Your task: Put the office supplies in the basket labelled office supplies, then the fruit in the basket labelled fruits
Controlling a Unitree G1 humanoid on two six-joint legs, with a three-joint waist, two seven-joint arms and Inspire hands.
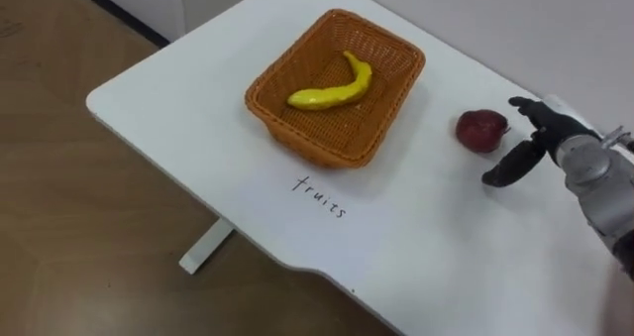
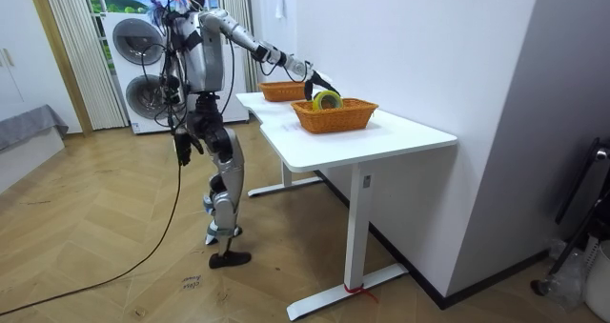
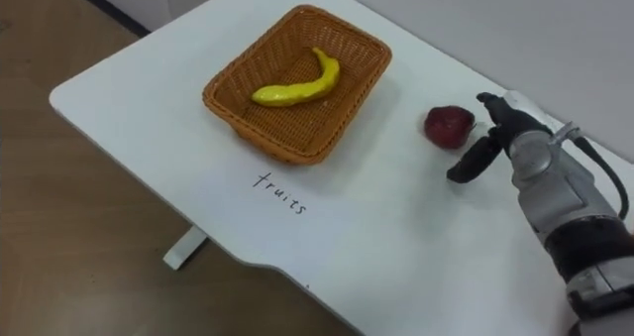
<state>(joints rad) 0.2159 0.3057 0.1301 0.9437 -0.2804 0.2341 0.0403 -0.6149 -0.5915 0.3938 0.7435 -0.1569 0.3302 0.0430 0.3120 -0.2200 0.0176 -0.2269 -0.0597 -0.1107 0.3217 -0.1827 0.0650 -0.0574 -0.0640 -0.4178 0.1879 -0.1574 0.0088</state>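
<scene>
The right hand [image 1: 550,133] reaches in over the bench [image 1: 178,108] from the right, spread, with its fingers [image 1: 525,106] stretched forward and the thumb held apart below them; it holds nothing; a dark red apple [image 1: 480,131] lies on the bench just beside the fingertips, in front of the gap between fingers and thumb, and whether a fingertip touches it I cannot tell. To the left of the apple, a little apart, stands an orange wicker basket [image 1: 317,143], set at an angle to the bench edge; a yellow banana [image 1: 332,90] lies inside it, curved across the bottom; the word "fruits" [image 1: 320,197] is written by hand on the bench just in front of the basket.

In the room view the robot stands upright on a wooden floor [image 2: 114,228] at the long side of the bench, right arm stretched out over it; the left hand [image 2: 181,150] hangs by its hip; a second wicker basket [image 2: 334,115] stands nearer the camera with a yellow-green roll [image 2: 327,100] in it; two stacked washing machines [image 2: 143,66] stand behind the robot.
</scene>
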